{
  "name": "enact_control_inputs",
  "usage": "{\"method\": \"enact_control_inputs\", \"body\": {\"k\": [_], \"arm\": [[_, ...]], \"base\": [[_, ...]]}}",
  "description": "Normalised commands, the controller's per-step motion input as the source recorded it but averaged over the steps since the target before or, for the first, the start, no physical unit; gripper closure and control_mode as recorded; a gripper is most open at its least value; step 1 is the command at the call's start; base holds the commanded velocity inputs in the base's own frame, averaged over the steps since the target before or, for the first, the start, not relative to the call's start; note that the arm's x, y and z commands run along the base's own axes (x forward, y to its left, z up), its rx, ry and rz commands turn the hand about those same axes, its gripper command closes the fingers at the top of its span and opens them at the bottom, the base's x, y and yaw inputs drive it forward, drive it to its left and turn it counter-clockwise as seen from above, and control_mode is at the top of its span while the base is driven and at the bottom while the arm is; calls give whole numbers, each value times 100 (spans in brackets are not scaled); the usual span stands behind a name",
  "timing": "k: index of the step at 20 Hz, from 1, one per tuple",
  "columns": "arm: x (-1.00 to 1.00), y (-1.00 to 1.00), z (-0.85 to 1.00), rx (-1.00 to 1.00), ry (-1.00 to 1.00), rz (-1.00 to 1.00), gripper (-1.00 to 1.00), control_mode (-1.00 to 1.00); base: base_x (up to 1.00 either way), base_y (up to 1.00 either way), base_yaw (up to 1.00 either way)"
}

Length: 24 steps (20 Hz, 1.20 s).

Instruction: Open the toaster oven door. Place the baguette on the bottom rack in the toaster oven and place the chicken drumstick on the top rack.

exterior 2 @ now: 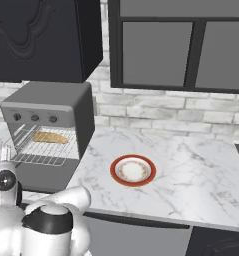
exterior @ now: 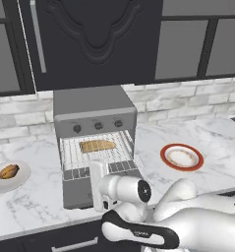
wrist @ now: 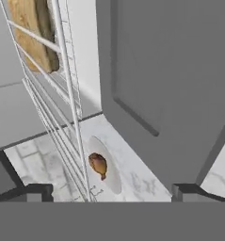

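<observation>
Before toaster oven (exterior: 94, 110), hand (wrist: 111, 190) hovers low over lowered toaster oven door (exterior: 79, 189), rolled sideways, fingers spread wide, holding nothing. Baguette (exterior: 97, 145) lies on pulled-out rack (exterior: 97, 152) inside cavity. Chicken drumstick (exterior: 7, 172) rests on white plate (exterior: 21, 180) near bench's left edge.

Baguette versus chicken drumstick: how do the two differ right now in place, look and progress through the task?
The baguette lies on a wire rack inside the open toaster oven; the chicken drumstick is on a white plate on the counter, to the oven's left. The baguette is pale tan and oblong; the drumstick is darker orange-brown and smaller. The baguette is already loaded, the drumstick not yet. Neither is gripped.
</observation>
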Motion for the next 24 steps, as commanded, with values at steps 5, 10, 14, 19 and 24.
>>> {"method": "enact_control_inputs", "body": {"k": [5, 10, 14, 19, 24], "arm": [[-17, -1, 82, -15, 14, -17, -100, -100], [-11, 0, 90, -19, 4, -19, -100, -100], [-16, 0, 83, -20, 9, -20, -100, -100], [-22, -8, 68, -18, 20, -20, -100, -100], [-20, -20, 42, -28, 31, -17, -100, -100]], "base": [[0, 0, 0], [0, 0, 0], [0, 0, 0], [0, 0, 0], [0, 0, 0]]}}
